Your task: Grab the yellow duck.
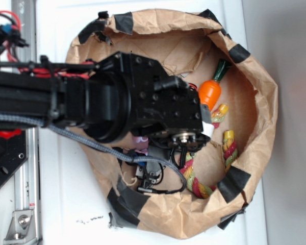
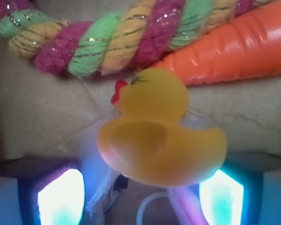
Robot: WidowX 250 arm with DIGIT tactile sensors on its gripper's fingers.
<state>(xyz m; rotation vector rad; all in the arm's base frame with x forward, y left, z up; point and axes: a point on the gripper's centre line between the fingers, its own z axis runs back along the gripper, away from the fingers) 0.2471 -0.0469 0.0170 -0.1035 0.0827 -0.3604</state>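
Exterior view: a black robot arm (image 1: 92,97) enters from the left of the frame and reaches over a crumpled brown paper bag (image 1: 260,107) whose rolled rim is patched with strips of black tape (image 1: 233,184). The bag rests on a white worktop (image 1: 66,204). Inside the bag, right of centre, lies an orange carrot toy (image 1: 210,92) with a green top, and below it a braided rope toy (image 1: 229,148) in yellow, pink and green curves toward the lower middle of the frame. The arm's wrist housing covers the middle of the bag, so the end effector and the yellow duck are hidden in this view.

Wrist view: the yellow duck (image 2: 161,136) fills the centre of the frame, its red beak pointing to the left. It sits on the brown paper floor of the bag, just below the rope toy, which runs across the top of the frame, and just beside the carrot toy in the upper right. The end effector (image 2: 140,197) is spread wide: one finger (image 2: 58,197) shows at the lower left and the other at the lower right, with the duck's body between them. Contact between the fingers and the duck cannot be determined, and nothing appears to be clamped.
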